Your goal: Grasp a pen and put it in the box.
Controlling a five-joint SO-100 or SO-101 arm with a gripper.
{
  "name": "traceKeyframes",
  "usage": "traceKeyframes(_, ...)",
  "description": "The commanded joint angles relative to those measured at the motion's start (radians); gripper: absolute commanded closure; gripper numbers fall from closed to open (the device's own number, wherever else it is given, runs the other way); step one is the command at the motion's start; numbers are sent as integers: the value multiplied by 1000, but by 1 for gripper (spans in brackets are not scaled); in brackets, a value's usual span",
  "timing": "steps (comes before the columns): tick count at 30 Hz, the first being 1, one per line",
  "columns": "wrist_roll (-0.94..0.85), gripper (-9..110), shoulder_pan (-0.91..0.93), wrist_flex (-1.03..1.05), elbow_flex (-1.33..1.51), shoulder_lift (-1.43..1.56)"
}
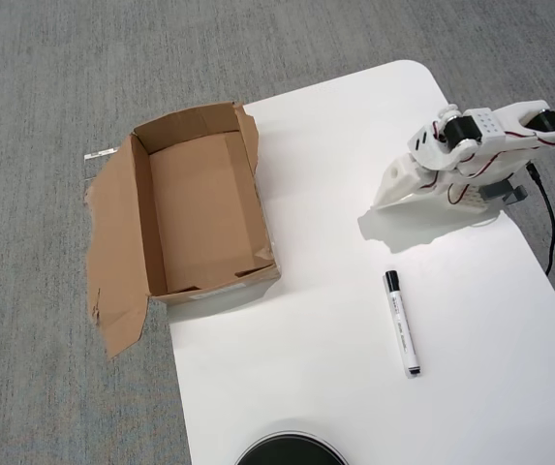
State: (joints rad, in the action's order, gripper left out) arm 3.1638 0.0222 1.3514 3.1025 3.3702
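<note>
The pen (402,323), a slim white marker, lies flat on the white table (306,368). Its black cap points toward the arm and its dark end toward the near edge. The box (202,211) is brown cardboard, open and empty. It stands at the table's left edge with ragged flaps (114,262) spread flat to its left. My gripper (386,199) is at the upper right on the folded white arm (476,140). It points down-left, looks shut and empty, and is well apart from the pen's cap.
Grey carpet (45,97) surrounds the table. A black cable (549,223) runs down the table's right edge behind the arm. A dark round object (290,451) shows at the bottom edge. The bare tabletop lies between box and pen.
</note>
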Motion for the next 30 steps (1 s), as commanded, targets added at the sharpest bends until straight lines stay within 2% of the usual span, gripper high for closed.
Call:
traceKeyframes(1, 13, 101, -19, 54, -111, 60)
traceKeyframes(6, 7, 101, -35, 54, -249, 58)
traceKeyframes(17, 5, 101, -226, 31, -466, 57)
traceKeyframes(23, 2, 101, -268, -275, -509, 31)
traceKeyframes(30, 13, 101, -281, -678, -547, -224)
